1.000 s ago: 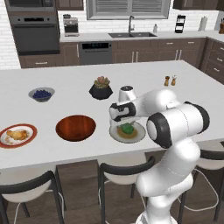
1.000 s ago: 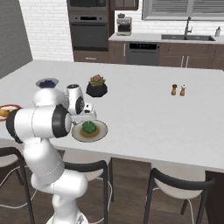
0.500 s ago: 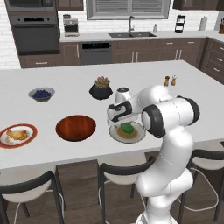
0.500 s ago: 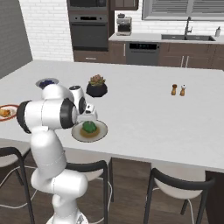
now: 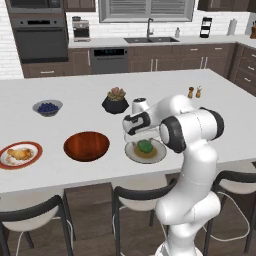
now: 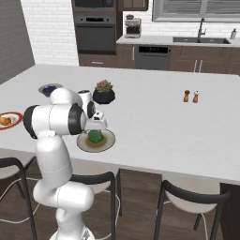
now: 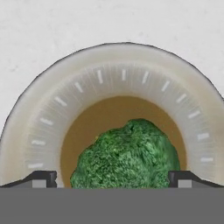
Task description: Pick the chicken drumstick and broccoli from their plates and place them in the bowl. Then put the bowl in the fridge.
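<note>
While the counter reads left to right in the left base view, start at the lower left edge: the chicken drumstick [image 5: 19, 153] sits on its red-rimmed plate [image 5: 7, 162], untouched. Just right of it, lower centre-left, the bowl [image 5: 86, 146] lies on the counter with nothing in it. Right again, at centre frame, the broccoli [image 5: 145, 146] rests on the brown middle of the beige plate [image 5: 156, 156], and the gripper [image 5: 131, 137] hangs right over it. Look down the hand view: the broccoli [image 7: 127, 155] fills the lower middle, and the two dark fingertips [image 7: 40, 177] stand far apart at the bottom corners, one on each side of it — jaws wide, nothing held, no contact that I can see. From the right base view, the same story: gripper [image 6: 97, 127] poised above the green lump [image 6: 95, 136]. So by my reckoning nothing is done yet: both foods are on their plates. Left to do: grab the broccoli, then the drumstick, fill the bowl, and carry it to the fridge.
</note>
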You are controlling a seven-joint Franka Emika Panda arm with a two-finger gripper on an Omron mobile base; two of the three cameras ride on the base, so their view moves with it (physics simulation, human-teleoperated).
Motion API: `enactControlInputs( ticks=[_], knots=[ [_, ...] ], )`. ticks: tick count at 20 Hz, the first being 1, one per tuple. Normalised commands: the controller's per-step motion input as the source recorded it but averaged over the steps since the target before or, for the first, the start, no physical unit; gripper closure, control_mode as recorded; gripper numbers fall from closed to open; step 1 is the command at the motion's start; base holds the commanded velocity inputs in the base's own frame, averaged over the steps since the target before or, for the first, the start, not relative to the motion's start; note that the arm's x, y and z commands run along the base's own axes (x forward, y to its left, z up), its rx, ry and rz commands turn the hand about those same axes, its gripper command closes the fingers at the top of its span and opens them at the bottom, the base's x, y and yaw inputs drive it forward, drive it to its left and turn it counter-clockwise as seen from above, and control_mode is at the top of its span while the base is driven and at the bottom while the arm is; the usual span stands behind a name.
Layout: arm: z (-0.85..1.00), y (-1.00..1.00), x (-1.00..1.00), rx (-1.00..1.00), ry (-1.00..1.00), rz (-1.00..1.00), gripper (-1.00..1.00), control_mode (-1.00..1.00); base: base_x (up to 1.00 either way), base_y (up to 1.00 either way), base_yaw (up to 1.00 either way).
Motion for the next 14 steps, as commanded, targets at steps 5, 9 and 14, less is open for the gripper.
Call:
enactControlInputs(
  ticks=[5, 9, 14],
  knots=[
    [-0.36, 0.0, -0.1, -0.07, 0.05, 0.0, -1.0, -1.0, 0.0, 0.0, 0.0],
    [-0.52, -0.21, -0.23, -0.06, 0.01, 0.0, -1.0, -1.0, 0.0, 0.0, 0.0],
    [-0.49, -0.51, -0.54, -0.02, 0.02, 0.0, 1.0, -1.0, 0.0, 0.0, 0.0]
  ],
)
